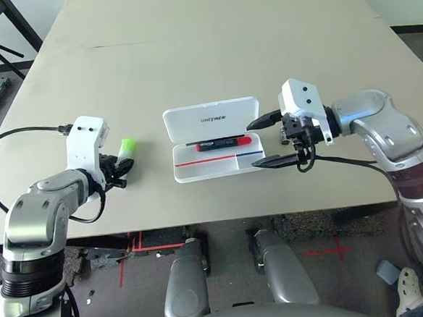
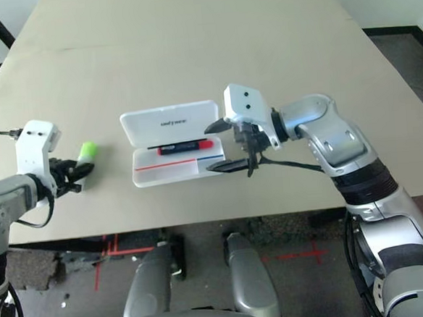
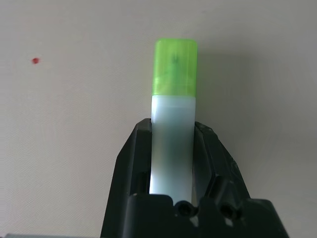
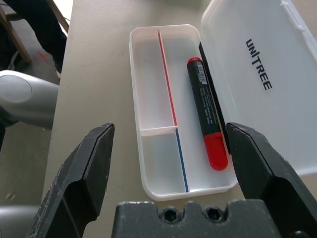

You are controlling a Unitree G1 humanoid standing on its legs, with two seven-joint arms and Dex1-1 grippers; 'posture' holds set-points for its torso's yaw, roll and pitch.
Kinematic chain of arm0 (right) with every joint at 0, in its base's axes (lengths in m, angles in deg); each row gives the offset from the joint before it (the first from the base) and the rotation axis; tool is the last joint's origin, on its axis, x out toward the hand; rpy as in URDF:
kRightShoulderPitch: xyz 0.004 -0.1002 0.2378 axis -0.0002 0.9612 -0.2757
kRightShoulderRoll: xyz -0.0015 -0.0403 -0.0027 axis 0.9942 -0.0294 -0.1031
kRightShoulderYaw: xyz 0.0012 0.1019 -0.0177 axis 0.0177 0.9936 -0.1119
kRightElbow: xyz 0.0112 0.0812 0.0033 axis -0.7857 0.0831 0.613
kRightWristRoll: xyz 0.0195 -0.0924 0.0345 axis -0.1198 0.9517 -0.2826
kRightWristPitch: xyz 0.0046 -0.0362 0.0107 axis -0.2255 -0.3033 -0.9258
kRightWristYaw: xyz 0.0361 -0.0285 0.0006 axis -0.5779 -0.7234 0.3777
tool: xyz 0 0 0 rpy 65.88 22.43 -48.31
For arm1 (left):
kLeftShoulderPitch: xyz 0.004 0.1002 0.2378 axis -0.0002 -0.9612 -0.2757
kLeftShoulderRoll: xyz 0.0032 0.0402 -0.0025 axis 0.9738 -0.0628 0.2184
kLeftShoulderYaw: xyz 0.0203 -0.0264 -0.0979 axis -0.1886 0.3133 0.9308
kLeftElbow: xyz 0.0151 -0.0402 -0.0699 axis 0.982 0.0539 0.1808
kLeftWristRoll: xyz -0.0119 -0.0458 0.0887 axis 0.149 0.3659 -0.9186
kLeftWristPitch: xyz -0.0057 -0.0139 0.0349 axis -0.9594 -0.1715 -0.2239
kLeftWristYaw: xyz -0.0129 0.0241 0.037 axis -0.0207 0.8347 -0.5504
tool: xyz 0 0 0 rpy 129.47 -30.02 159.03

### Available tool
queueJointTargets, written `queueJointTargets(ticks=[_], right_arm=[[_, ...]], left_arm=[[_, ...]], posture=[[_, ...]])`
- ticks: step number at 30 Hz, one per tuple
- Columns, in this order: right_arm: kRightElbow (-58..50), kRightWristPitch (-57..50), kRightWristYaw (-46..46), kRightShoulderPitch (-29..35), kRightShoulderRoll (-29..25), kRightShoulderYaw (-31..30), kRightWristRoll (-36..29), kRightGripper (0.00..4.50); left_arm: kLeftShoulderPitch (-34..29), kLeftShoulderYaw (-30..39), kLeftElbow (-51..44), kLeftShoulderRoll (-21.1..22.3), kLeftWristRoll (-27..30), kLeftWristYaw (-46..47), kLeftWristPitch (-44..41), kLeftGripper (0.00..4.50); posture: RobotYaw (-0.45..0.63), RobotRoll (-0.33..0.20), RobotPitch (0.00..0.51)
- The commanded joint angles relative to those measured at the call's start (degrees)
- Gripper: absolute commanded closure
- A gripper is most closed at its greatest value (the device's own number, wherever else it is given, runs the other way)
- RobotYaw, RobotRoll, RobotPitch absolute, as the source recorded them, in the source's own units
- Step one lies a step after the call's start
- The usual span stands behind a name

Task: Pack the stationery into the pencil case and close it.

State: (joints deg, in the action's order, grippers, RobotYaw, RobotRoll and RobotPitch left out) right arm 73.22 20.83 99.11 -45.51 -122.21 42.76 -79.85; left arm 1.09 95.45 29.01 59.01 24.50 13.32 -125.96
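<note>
Pencil case (image 1: 214, 140) open on bench (image 1: 189, 51), lid laid back. Black marker (image 1: 223, 142) inside, lengthwise along the hinge side, red cap toward right gripper (image 1: 268, 140), whose fingers are spread wide just beside the case. Left gripper (image 3: 171, 148) clamps highlighter (image 3: 173, 129), green cap pointing away from the wrist.

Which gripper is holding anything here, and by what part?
The left gripper holds the highlighter by its white barrel, green cap sticking out past the fingers. The right gripper is open and holds nothing.
</note>
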Motion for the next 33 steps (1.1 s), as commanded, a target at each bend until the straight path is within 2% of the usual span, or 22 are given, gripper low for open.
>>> queueJointTargets(ticks=[1, 5, 7, 10, 13, 17, 22, 28, 33], right_arm=[[0.44, 0.18, -0.16, 0.82, -0.78, 0.16, 0.25, 0.00], [0.74, 0.44, -0.36, 1.02, -0.98, 0.14, 0.43, 0.00], [1.21, 0.89, -0.41, 1.07, -1.12, 0.20, 0.64, 0.00], [2.66, 2.28, -0.49, 0.87, -1.20, -0.07, 1.55, 0.00], [4.10, 3.49, -0.56, 0.80, -1.04, -0.34, 2.29, 0.00], [5.27, 4.12, -0.26, 0.96, -1.15, -0.39, 2.71, 0.00], [6.68, 5.00, 0.29, 1.21, -1.65, -0.31, 3.45, 0.00], [7.01, 5.33, 0.34, 1.63, -2.09, -0.05, 4.09, 0.00], [6.55, 5.17, 0.04, 2.21, -2.53, 0.04, 4.43, 0.00]], left_arm=[[-1.65, 1.05, 1.24, 3.52, 0.78, -2.52, 0.58, 3.41], [-5.92, 1.72, 1.09, 8.48, 1.24, -8.10, 7.93, 3.41], [-9.06, 2.83, -0.85, 10.90, 3.37, -14.69, 14.46, 3.41], [-13.57, 3.34, -5.54, 14.81, 7.37, -22.62, 16.73, 3.41], [-14.19, 2.32, -8.24, 16.49, 9.00, -25.32, 18.31, 3.41], [-11.44, -0.30, -11.52, 17.82, 10.59, -26.84, 18.55, 3.41], [-5.08, -6.79, -13.62, 19.22, 10.21, -27.93, 19.75, 3.41], [2.18, -12.37, -12.96, 18.71, 10.06, -29.21, 21.01, 3.41], [7.23, -19.31, -12.78, 16.56, 8.90, -29.85, 22.08, 3.41]], posture=[[0.01, 0.000, 0.215], [0.01, 0.000, 0.214], [0.02, 0.000, 0.213], [0.02, 0.000, 0.211], [0.02, 0.000, 0.209], [0.02, 0.000, 0.207], [0.03, 0.000, 0.206], [0.01, 0.000, 0.202], [0.00, 0.000, 0.200]])
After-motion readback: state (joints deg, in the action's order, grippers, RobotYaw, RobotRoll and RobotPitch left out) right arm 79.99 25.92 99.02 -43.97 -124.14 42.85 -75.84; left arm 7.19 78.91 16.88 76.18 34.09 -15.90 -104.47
